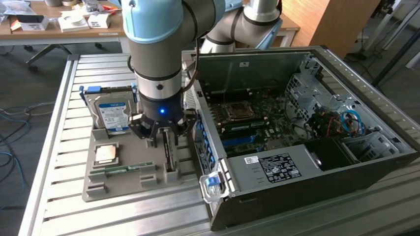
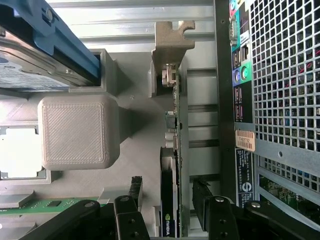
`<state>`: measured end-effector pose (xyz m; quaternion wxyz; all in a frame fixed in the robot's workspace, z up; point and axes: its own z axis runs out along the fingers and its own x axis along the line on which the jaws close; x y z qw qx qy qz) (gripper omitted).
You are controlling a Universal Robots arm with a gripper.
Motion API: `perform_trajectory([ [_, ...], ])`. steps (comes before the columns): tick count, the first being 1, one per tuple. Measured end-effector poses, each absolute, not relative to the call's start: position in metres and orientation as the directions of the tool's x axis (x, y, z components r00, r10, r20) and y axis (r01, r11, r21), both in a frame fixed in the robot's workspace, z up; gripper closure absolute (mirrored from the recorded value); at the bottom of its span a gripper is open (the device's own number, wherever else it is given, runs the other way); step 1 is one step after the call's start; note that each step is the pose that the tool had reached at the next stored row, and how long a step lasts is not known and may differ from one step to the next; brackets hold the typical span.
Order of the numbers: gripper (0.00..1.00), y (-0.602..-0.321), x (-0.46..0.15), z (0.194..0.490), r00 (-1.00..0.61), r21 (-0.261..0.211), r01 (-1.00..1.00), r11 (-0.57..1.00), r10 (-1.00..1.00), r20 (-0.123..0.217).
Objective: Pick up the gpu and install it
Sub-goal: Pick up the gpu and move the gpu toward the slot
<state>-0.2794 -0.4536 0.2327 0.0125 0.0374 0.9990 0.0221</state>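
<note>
The gpu (image 1: 170, 156) stands on edge in a slot of the grey holder tray (image 1: 98, 189), just beside the open computer case (image 1: 308, 162). In the wrist view the gpu (image 2: 173, 150) is a thin dark card with a metal bracket (image 2: 171, 42) at its far end. My gripper (image 1: 161, 136) hangs directly over it, open. Its fingertips (image 2: 134, 189) stand one on each side of the card's near end, with small gaps to the card. Nothing is gripped.
The tray also holds a silver blue-labelled hard drive (image 1: 111, 114), a square processor (image 1: 106, 154) and a green memory stick (image 1: 122, 170). The case's perforated rear panel (image 2: 285, 90) stands close beside the card. The motherboard (image 1: 253, 118) lies exposed inside the case.
</note>
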Motion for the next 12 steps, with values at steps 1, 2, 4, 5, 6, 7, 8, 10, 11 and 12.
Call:
perform_trajectory([
  [1, 0.47, -0.4536, -0.2794, 0.2327, -0.997, 0.045, 0.074, 0.996, 0.075, -0.023],
  [2, 0.49, -0.4536, -0.2794, 0.2327, -0.997, 0.045, 0.074, 0.996, 0.075, -0.023],
  [4, 0.55, -0.4536, -0.2794, 0.2327, -0.997, 0.045, 0.074, 0.996, 0.075, -0.023],
  [5, 0.55, -0.4536, -0.2794, 0.2327, -0.997, 0.045, 0.074, 0.996, 0.075, -0.023],
  [6, 0.55, -0.4536, -0.2794, 0.2327, -0.997, 0.045, 0.074, 0.996, 0.075, -0.023],
  [7, 0.55, -0.4536, -0.2794, 0.2327, -0.997, 0.045, 0.074, 0.996, 0.075, -0.023],
  [8, 0.55, -0.4536, -0.2794, 0.2326, -0.997, 0.045, 0.074, 0.996, 0.075, -0.023],
  [10, 0.55, -0.4535, -0.2794, 0.2317, -0.997, 0.045, 0.074, 0.996, 0.075, -0.024],
  [11, 0.55, -0.4536, -0.2794, 0.2317, -0.997, 0.045, 0.074, 0.996, 0.075, -0.023],
  [12, 0.55, -0.4536, -0.2794, 0.2316, -0.997, 0.045, 0.074, 0.996, 0.075, -0.023],
])
